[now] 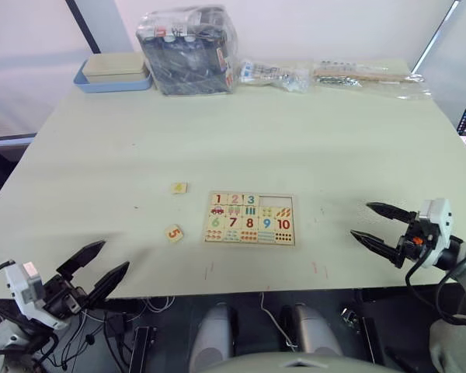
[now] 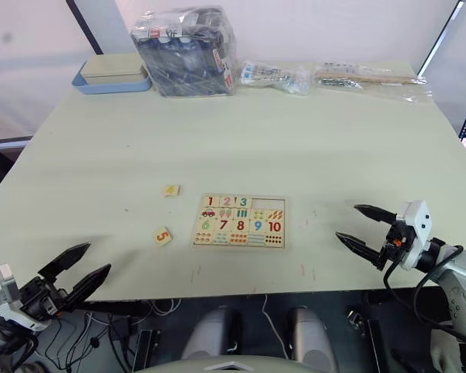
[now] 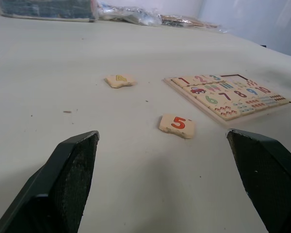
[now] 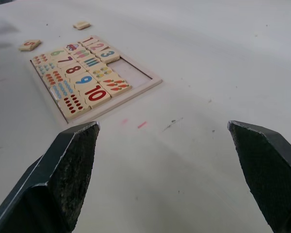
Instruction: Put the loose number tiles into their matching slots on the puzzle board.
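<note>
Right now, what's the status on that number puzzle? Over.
Both grippers open, empty: left, right. Board has 1, 2, 3 seated; last two slots bare. Tiles 4 and 5 loose, left of board. Nothing in the way.

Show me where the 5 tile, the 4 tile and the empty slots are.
5 tile (image 1: pixel 174 233): left eye view, on its printed face.
4 tile (image 1: pixel 179 187): left eye view, middle of the tile.
Empty slots (image 1: pixel 276 200): left eye view, bare recess at the top row's right end.

A pale table (image 1: pixel 295 132) stands before a white wall (image 1: pixel 318 23).
</note>
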`<state>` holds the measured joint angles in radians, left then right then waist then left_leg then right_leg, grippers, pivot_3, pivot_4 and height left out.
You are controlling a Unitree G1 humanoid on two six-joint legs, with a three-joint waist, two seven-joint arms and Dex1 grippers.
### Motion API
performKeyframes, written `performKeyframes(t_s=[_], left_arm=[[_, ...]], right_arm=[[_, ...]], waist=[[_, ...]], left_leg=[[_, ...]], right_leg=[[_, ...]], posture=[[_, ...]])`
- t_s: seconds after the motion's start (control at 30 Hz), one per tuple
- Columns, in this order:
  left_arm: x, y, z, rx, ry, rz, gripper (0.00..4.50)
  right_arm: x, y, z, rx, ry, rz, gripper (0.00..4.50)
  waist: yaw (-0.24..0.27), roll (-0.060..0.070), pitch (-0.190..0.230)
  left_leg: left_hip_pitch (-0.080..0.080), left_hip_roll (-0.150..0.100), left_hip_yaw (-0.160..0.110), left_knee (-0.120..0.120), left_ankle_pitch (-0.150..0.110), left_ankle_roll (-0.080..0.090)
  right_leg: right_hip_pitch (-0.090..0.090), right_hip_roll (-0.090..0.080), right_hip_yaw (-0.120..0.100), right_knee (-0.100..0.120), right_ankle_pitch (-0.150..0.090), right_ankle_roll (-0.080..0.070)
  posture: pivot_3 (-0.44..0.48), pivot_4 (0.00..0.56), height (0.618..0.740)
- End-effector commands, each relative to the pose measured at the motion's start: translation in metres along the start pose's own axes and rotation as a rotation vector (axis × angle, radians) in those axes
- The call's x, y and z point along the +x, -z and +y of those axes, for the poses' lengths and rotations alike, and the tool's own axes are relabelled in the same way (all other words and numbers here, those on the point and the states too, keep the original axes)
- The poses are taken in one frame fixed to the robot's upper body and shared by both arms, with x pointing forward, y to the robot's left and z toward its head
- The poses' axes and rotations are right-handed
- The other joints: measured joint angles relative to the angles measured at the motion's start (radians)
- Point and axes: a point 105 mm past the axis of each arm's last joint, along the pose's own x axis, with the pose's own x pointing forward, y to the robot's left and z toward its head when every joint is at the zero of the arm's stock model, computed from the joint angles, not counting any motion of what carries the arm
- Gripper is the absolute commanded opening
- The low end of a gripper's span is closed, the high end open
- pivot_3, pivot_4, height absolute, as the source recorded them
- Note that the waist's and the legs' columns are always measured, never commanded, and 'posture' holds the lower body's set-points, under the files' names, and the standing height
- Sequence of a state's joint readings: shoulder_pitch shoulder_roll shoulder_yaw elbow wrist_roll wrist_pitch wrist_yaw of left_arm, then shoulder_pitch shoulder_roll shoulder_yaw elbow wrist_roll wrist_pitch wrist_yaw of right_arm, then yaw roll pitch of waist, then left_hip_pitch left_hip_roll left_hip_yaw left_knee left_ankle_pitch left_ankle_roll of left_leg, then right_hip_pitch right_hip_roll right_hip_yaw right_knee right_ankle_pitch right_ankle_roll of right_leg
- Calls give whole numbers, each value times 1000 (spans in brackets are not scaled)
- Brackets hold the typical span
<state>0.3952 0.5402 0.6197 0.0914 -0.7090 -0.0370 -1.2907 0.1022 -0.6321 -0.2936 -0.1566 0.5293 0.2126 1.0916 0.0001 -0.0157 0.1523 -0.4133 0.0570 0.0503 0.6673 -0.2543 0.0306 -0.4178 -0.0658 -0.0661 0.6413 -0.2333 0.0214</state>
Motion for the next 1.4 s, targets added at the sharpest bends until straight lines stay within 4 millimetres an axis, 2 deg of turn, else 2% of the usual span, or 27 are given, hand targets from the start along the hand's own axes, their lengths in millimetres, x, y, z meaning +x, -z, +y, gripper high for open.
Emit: performKeyframes(t_s=[0.03,0.87,1.03,1.4], left_arm=[[-2,-4,0,30,-3,-7,4500],[-5,5,-6,37,-46,-38,4500],[2,-2,-7,46,-43,-70,4500],[18,-35,-2,48,42,-58,4500]], right_arm=[[1,-12,1,-42,-2,-46,4434],[25,-42,10,-82,-120,-152,4434],[31,-53,11,-115,-173,-171,4434],[47,-85,23,-169,-327,-208,4434]], waist=[[3,0,0],[14,0,0],[14,0,0],[14,-1,0]], left_leg=[[0,0,0,0,0,0],[0,0,0,1,0,0],[0,0,0,1,0,0],[0,0,0,1,0,0]], right_leg=[[0,0,0,0,0,0],[0,1,0,0,0,0],[0,1,0,0,0,0],[1,1,0,1,0,0]], posture=[[0,150,740],[0,150,740],[0,150,740],[0,150,740]])
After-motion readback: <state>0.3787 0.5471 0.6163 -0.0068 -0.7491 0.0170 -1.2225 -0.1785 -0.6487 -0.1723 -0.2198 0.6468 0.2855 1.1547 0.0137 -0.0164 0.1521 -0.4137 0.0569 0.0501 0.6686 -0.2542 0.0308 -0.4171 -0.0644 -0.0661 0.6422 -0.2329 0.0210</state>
